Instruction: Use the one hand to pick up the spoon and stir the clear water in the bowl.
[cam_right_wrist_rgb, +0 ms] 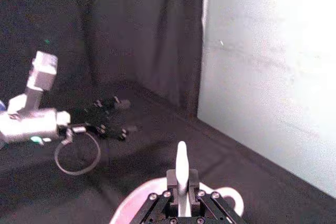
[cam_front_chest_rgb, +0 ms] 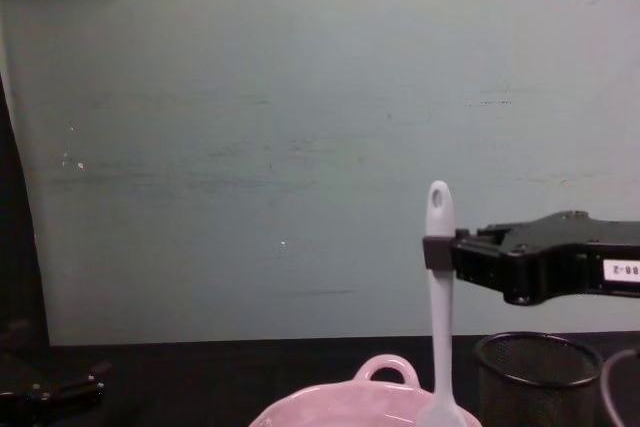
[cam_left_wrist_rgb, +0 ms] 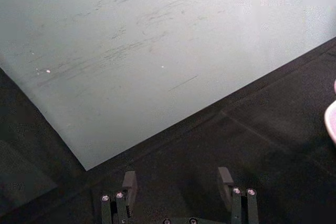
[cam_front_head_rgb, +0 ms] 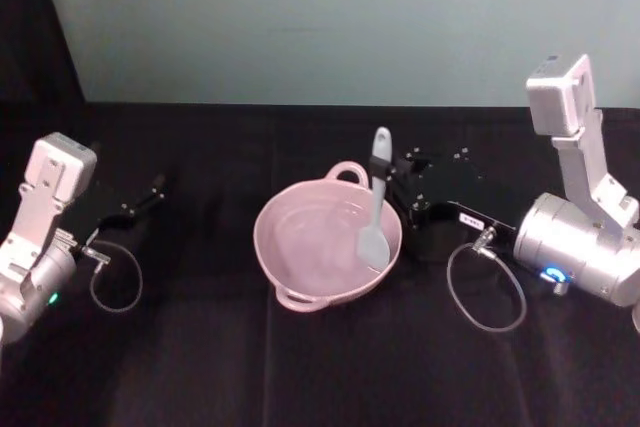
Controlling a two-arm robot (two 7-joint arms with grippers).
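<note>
The pale pink bowl (cam_front_head_rgb: 262, 255) sits mid-table with clear water in it. The white spoon (cam_front_head_rgb: 377, 197) stands nearly upright, its flat head down in the bowl by the right wall. My right gripper (cam_front_head_rgb: 389, 179), black and boxy, is shut on the spoon's upper handle; the chest view shows this grip (cam_front_chest_rgb: 440, 253) just below the handle hole of the spoon (cam_front_chest_rgb: 439, 307), above the bowl (cam_front_chest_rgb: 340, 409). In the right wrist view the spoon (cam_right_wrist_rgb: 181, 166) rises between the jaws over the bowl (cam_right_wrist_rgb: 130, 208). My left gripper (cam_front_head_rgb: 152, 192) is parked far left, open and empty (cam_left_wrist_rgb: 178, 184).
A black wire-mesh cup (cam_front_chest_rgb: 536, 377) stands right of the bowl, under the right gripper. A grey cable loop (cam_front_head_rgb: 486, 289) hangs off the right wrist. Black cloth covers the table, and a pale green wall (cam_front_chest_rgb: 300, 147) runs close behind.
</note>
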